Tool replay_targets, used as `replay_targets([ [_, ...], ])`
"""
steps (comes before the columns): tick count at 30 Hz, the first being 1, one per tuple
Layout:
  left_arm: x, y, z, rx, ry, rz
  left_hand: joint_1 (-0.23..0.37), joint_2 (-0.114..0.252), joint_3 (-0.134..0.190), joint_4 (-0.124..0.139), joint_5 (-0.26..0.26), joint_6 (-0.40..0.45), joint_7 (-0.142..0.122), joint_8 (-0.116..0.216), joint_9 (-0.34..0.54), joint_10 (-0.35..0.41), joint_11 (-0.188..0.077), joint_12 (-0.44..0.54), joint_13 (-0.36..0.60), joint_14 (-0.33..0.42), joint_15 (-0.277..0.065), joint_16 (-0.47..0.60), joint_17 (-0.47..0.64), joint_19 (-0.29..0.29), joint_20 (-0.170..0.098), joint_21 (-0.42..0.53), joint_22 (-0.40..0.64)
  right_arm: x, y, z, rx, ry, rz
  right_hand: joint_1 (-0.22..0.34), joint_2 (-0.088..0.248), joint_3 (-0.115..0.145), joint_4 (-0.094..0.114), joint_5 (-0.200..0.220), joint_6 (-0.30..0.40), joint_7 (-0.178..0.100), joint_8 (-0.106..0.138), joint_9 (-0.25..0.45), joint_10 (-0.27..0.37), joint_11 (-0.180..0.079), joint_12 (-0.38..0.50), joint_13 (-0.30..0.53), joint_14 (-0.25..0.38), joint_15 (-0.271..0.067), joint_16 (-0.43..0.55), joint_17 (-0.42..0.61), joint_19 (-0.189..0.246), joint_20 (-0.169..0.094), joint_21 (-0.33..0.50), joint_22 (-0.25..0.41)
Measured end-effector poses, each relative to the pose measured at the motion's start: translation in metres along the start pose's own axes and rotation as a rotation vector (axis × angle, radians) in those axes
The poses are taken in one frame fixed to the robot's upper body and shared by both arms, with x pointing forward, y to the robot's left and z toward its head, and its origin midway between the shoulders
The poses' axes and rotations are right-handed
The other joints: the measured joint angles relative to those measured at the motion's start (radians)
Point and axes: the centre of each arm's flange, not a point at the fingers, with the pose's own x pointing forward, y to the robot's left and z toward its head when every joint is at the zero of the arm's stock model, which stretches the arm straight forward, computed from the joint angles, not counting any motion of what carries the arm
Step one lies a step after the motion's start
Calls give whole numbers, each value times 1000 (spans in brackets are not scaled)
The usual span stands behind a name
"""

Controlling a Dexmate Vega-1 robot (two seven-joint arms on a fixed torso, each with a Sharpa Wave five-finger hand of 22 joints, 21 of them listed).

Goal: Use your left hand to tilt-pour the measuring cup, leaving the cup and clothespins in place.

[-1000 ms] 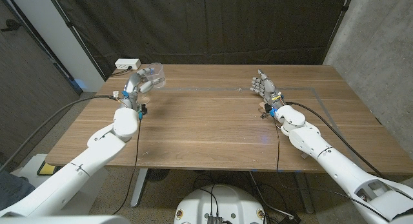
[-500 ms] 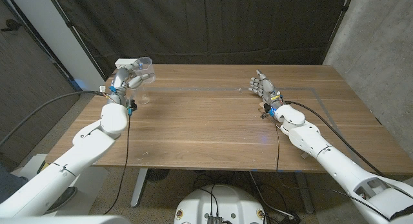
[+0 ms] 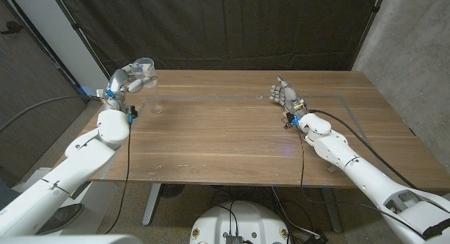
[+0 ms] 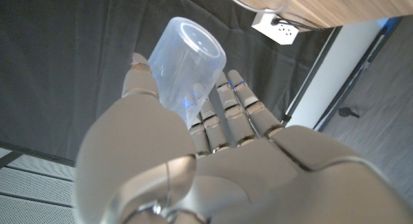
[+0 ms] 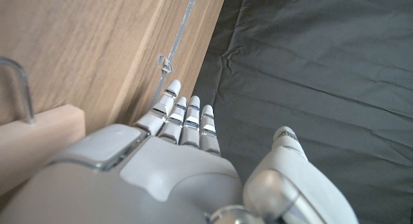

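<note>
My left hand (image 3: 125, 81) grips a clear plastic measuring cup (image 3: 144, 65) in the air over the table's far left corner. The cup is held roughly upright. In the left wrist view the measuring cup (image 4: 187, 56) lies between my left hand's (image 4: 193, 159) thumb and fingers, its round base toward the camera. A faint clear cup (image 3: 156, 107) stands on the table just right of that hand; its rim (image 4: 258, 1) shows past the fingers. My right hand (image 3: 284, 96) stands open at the far middle right, fingers straight. A wooden clothespin (image 5: 39, 143) lies beside it.
A white power strip (image 4: 277, 27) lies at the table's far left corner, past the left hand. A thin line (image 3: 232, 98) is marked across the wooden table (image 3: 225, 138). A dark curtain hangs behind the table.
My left arm has swung to the left and a little farther back, carrying the measuring cup toward the table's far left corner. The right hand has stayed where it was.
</note>
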Motion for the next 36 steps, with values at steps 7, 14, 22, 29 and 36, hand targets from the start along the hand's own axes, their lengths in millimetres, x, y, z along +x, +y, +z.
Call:
replay_targets([
  [7,-8,17,-9,36,31,45,0,0,0,0,-2,0,0,-2,0,0,0,-1,0,0,0,0,0,0,0,0,0,5,4,1,-8,8,17,-4,4,0,0,0,0,0,0,0,0,0,0,0,2,2,0,0,0,0,-9,0],
  [14,-17,31,-20,77,69,96,0,0,0,0,-3,0,0,-6,0,0,0,-1,0,4,-4,0,0,0,0,0,0,12,10,0,-16,17,42,-4,4,0,0,0,0,0,0,0,0,0,0,0,4,4,0,0,0,0,-9,0],
  [22,-19,41,-28,130,87,124,0,0,0,0,-4,0,0,-8,0,0,0,-1,3,4,-4,-4,0,0,0,0,-5,17,16,-2,-23,26,63,-4,4,0,0,0,0,0,0,0,0,0,0,0,4,3,0,0,0,0,-9,0],
  [29,-9,48,-34,207,79,133,0,0,0,0,-4,0,0,-7,0,4,-4,-5,3,4,-4,-7,0,0,0,0,-5,20,19,-1,-31,27,70,-4,4,0,0,0,0,0,0,0,0,0,0,0,4,3,0,0,0,0,-14,0],
  [36,5,50,-37,283,56,126,0,0,0,0,-4,0,0,-5,0,9,-9,-5,2,7,0,-7,0,0,0,0,-5,21,21,8,-51,14,59,-4,4,0,0,0,0,0,0,0,0,0,0,0,4,3,0,0,5,-6,-18,0],
])
